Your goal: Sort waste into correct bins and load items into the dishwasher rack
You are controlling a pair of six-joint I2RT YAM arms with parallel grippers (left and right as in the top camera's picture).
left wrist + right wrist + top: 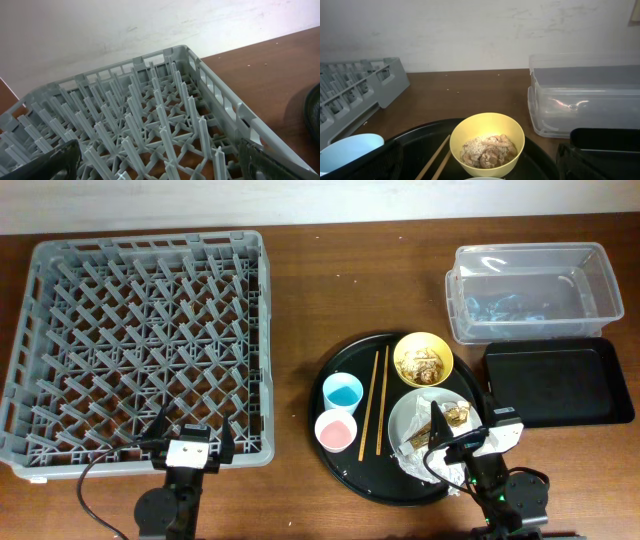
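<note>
On the round black tray [365,475] the yellow bowl [487,126] holds food scraps [487,150] beside the white plate [402,418], right jaws hovering wide and empty above the plate, left jaws likewise wide at the dishwasher rack [140,330]; racking the bowl unemptied would likely spill scraps.

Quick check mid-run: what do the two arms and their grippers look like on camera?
Both arms are black with round black bases. The left gripper and right gripper each have a white boxy block and two dark fingers. A thin black cable loops beside the left arm; small green spots show on the right arm.
</note>
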